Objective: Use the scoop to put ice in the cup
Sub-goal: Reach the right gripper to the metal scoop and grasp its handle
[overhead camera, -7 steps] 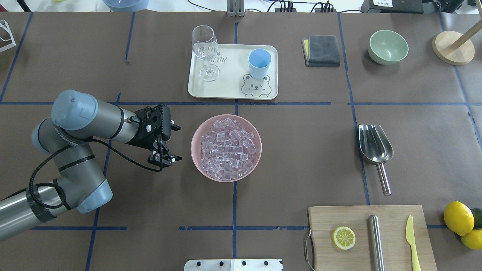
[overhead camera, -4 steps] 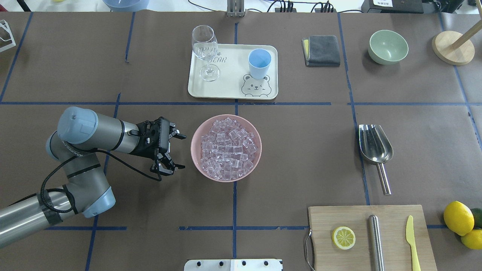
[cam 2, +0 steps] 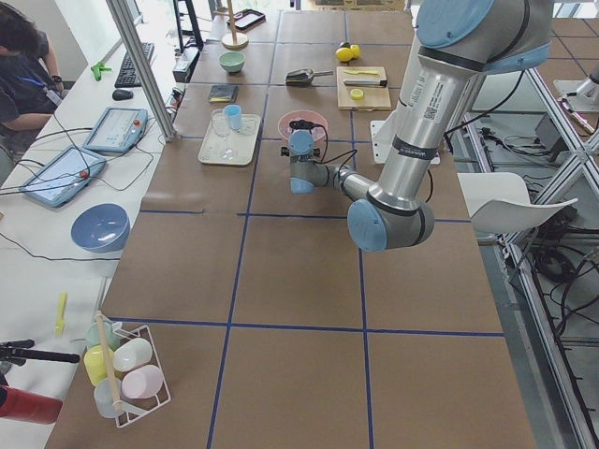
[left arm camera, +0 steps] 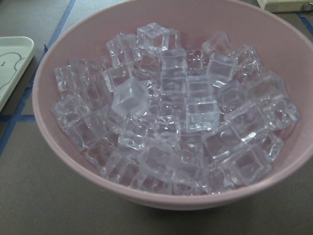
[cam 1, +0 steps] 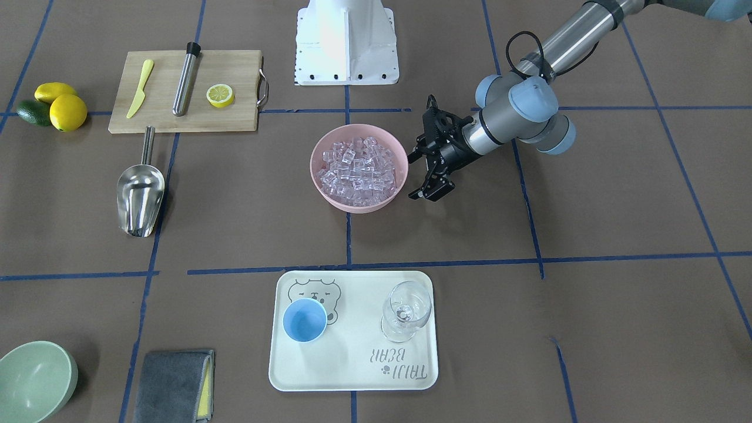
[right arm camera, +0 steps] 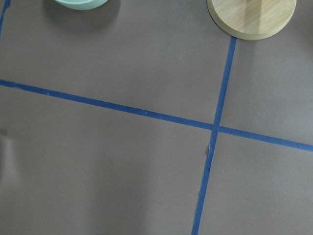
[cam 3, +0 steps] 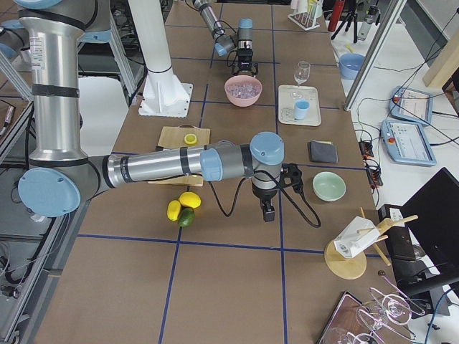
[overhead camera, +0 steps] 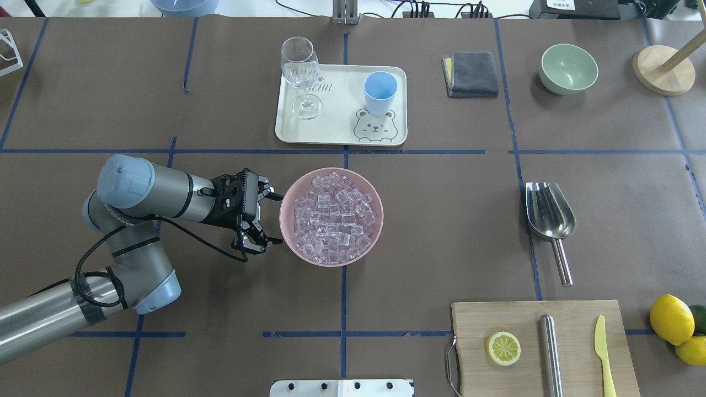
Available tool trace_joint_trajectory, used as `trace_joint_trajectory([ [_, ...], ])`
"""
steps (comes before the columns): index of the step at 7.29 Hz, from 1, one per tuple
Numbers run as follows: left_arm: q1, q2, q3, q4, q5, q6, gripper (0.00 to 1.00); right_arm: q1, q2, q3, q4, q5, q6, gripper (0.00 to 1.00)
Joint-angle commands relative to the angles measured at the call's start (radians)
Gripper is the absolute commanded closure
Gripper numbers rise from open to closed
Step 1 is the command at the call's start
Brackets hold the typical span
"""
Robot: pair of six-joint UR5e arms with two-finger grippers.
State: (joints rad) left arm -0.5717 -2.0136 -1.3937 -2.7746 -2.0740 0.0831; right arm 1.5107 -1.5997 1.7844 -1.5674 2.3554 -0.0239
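The ice (overhead camera: pixel 333 218) is a heap of clear cubes in a pink bowl (overhead camera: pixel 331 263) at the table's middle; it fills the left wrist view (left arm camera: pixel 181 112). My left gripper (overhead camera: pixel 270 219) is open and empty, its jaws spread just beside the bowl's left rim, also seen in the front view (cam 1: pixel 414 176). The light-blue cup (overhead camera: pixel 380 91) stands upright on a cream tray (overhead camera: pixel 336 132) behind the bowl. The steel scoop (overhead camera: pixel 549 212) lies on the table far right, handle toward me. My right gripper (cam 3: pixel 267 213) shows only in the exterior right view; it is open.
A wine glass (overhead camera: pixel 300 69) stands on the tray's left. A grey cloth (overhead camera: pixel 471 74), green bowl (overhead camera: pixel 568 69) and wooden stand base (overhead camera: pixel 662 69) are at the back right. A cutting board (overhead camera: pixel 573 353) with lemon slice, steel cylinder and knife is front right, lemons (overhead camera: pixel 670 320) beside it.
My left arm has moved slightly right and down, bringing the open gripper a little closer to the pink bowl's left rim. Nothing else moved.
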Motion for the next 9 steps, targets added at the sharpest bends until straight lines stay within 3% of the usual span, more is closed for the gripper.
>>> trace_joint_trajectory([
  [1, 0.001, -0.010, 0.001, 0.000, -0.001, -0.031, 0.00, -0.030, 0.003, 0.048, 0.003, 0.013, 0.100, 0.00],
  [3, 0.009, -0.010, 0.001, 0.000, 0.000, -0.032, 0.00, -0.131, -0.005, 0.165, 0.001, 0.010, 0.310, 0.00],
  [6, 0.012, -0.010, -0.002, -0.002, 0.000, -0.031, 0.00, -0.376, -0.039, 0.335, 0.004, -0.001, 0.650, 0.00],
  [7, 0.015, -0.008, -0.002, -0.002, 0.000, -0.031, 0.00, -0.477, -0.037, 0.357, 0.032, -0.027, 0.707, 0.00],
  [9, 0.015, -0.007, -0.002, -0.002, 0.000, -0.026, 0.00, -0.666, -0.060, 0.357, 0.160, -0.166, 0.866, 0.00],
])
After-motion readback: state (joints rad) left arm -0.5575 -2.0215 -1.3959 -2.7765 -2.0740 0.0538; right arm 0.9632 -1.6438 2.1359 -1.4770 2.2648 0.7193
